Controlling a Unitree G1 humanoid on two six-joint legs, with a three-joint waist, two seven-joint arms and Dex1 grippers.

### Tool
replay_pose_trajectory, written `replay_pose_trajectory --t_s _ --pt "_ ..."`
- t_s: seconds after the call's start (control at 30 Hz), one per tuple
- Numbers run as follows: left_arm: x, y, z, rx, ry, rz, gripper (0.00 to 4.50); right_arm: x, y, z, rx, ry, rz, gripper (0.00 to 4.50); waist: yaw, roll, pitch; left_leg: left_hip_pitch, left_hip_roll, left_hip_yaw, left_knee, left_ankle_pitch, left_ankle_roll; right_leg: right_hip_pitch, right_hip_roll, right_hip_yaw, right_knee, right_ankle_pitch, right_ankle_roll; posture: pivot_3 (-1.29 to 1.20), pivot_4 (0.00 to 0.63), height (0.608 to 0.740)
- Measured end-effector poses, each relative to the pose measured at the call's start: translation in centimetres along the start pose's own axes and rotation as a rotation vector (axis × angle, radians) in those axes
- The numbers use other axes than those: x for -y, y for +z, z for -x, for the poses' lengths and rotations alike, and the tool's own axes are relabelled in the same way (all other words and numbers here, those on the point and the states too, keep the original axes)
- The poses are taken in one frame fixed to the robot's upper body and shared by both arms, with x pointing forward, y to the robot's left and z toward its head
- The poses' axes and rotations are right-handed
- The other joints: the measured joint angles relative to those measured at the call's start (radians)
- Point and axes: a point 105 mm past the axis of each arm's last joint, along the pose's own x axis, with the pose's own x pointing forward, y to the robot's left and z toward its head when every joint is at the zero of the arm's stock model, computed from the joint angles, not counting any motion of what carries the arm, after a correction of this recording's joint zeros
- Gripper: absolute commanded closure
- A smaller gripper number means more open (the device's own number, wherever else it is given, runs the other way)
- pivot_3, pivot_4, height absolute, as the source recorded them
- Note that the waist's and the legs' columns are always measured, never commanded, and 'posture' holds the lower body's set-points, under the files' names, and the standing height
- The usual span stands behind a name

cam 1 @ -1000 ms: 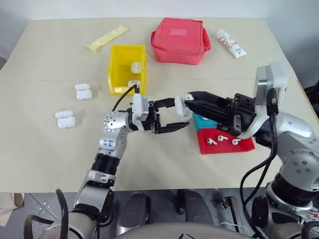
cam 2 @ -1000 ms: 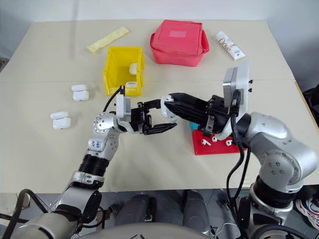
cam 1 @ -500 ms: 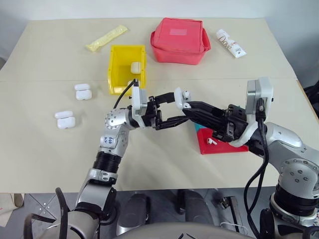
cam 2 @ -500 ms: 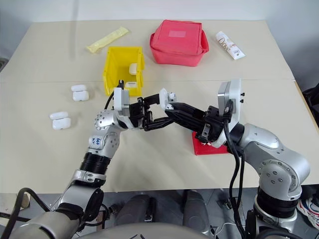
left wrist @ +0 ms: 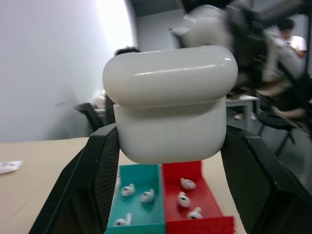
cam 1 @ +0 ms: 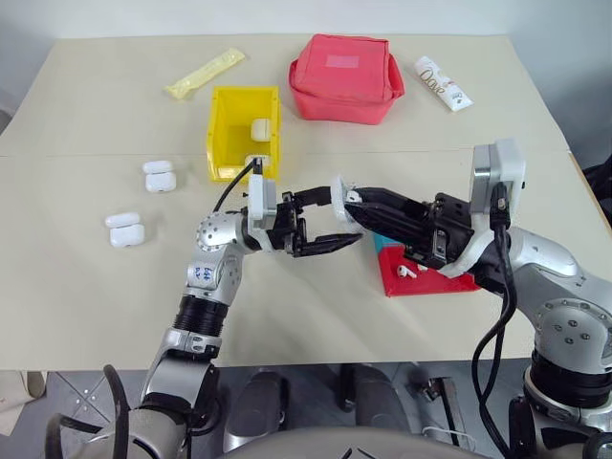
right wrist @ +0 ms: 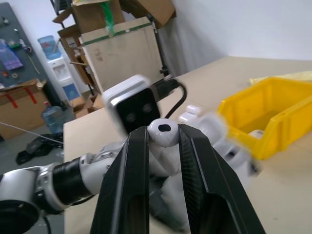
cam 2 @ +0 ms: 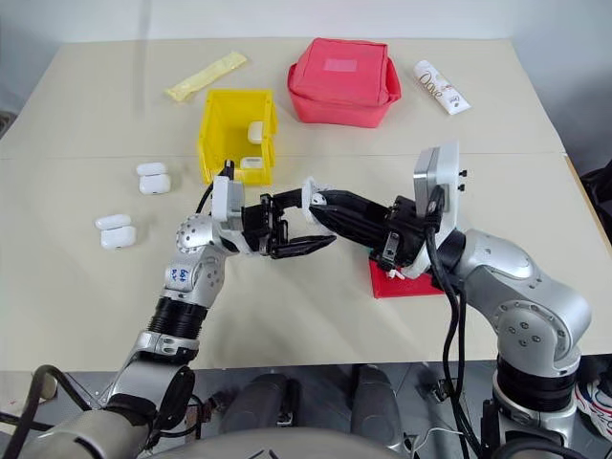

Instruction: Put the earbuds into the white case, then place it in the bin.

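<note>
My left gripper (cam 1: 337, 216) is shut on the white case (left wrist: 170, 112), held above the table in the middle. In the left wrist view the lid stands open, tipped back from the body. My right gripper (cam 1: 352, 198) reaches in from the right with its tips at the case (cam 1: 338, 190). It is shut on one of the earbuds (right wrist: 163, 131). More earbuds (left wrist: 187, 184) lie in the red tray (cam 1: 426, 283) and the teal tray (left wrist: 141, 222) below my right arm. The yellow bin (cam 1: 224, 134) stands behind my left gripper with a case (cam 1: 260, 127) inside.
Two open white cases (cam 1: 160, 176) (cam 1: 125, 229) lie on the table at the left. A pink-red pouch (cam 1: 344, 76), a yellow sachet (cam 1: 206, 74) and a white tube (cam 1: 443, 83) lie along the far side.
My right wrist has dropped and turned while its fingertips stay at the case. The left gripper keeps its hold in about the same place.
</note>
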Motion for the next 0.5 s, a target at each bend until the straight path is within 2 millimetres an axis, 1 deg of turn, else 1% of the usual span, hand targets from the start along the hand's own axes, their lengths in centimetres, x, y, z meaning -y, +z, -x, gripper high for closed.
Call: replay_pose_trajectory --t_s 0.3,0.5 --pt "0.03 -0.05 -0.01 0.001 0.002 0.001 1.74 0.3 0.12 0.11 0.005 -0.013 -0.002 4.01 0.0 0.0 0.0 0.0 0.0 0.0 0.0 0.0 0.0 0.0 0.0 0.0 0.0 0.0 0.0 0.0 0.15 0.74" --pt "-0.03 -0.04 -0.06 0.005 0.008 0.003 1.74 0.34 -0.48 0.3 -0.002 -0.018 -0.03 4.01 0.0 0.0 0.0 0.0 0.0 0.0 0.0 0.0 0.001 0.0 0.0 0.0 0.0 0.0 0.0 0.0 0.15 0.74"
